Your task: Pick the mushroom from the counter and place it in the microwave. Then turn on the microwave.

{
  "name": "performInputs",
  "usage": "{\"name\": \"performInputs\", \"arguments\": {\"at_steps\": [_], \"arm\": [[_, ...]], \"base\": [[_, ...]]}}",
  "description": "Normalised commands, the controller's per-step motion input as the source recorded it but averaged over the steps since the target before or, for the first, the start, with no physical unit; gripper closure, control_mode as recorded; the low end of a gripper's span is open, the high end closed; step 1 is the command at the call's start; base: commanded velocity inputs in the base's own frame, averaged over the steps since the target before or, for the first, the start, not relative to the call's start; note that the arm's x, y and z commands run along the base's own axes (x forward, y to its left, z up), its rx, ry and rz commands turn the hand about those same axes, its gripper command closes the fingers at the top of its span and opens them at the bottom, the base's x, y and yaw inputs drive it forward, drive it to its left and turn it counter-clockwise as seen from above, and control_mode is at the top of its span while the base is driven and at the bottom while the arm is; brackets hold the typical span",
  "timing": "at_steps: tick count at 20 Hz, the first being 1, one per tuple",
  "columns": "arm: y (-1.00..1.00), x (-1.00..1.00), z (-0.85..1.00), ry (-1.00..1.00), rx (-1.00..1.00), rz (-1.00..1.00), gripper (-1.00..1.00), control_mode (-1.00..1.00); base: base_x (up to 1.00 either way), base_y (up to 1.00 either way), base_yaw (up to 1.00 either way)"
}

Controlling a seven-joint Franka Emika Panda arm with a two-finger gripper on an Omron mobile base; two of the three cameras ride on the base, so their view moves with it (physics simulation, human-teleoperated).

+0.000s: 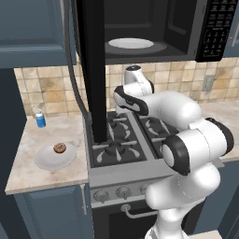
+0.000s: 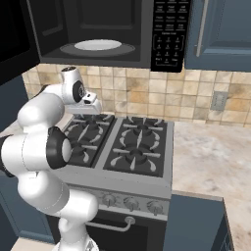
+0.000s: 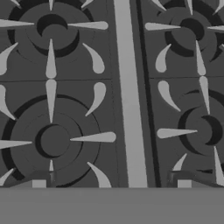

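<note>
Arm: white body [image 1: 186,140] rises nearest the cameras, in front of the stove, elbow bent, wrist reaching over the burners.
Claw: [image 3: 111,183] points down at the stove top; its two finger tips stand far apart at the lower edge of the hand view, wide and empty. From the base cameras the fingers are probably hidden behind the wrist.
Stove: black gas top [image 2: 122,142] with four burners; the hand view looks straight down on the grates and the pale centre strip [image 3: 128,96].
Mushroom: [image 1: 59,148] small brown lump lying on the white plate [image 1: 46,161], well to the left of the arm.
Bench: [image 1: 32,175] marbled slab left of the stove, carrying the plate and a blue bottle [image 1: 40,119] near the tiled wall.
Microwave: [image 1: 154,28] above the stove, door [image 1: 93,70] swung open and hanging down at the left; white plate on a grey turntable [image 2: 98,45] inside; keypad [image 2: 169,34] at the right.
</note>
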Motion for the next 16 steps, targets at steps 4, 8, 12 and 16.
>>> {"name": "performInputs", "arguments": {"at_steps": [4,8,12,16], "arm": [[0.03,0.01,-0.04,0.0,0.01,0.11,-1.0,-1.0],[0.06,0.03,-0.06,0.0,0.0,0.1,-1.0,-1.0],[0.08,0.05,-0.06,0.0,0.0,0.11,-1.0,-1.0],[0.12,0.06,-0.07,0.0,0.0,0.11,-1.0,-1.0]], "base": [[0.0,0.0,0.0],[0.0,0.0,0.0],[0.0,0.0,0.0],[0.0,0.0,0.0]]}}
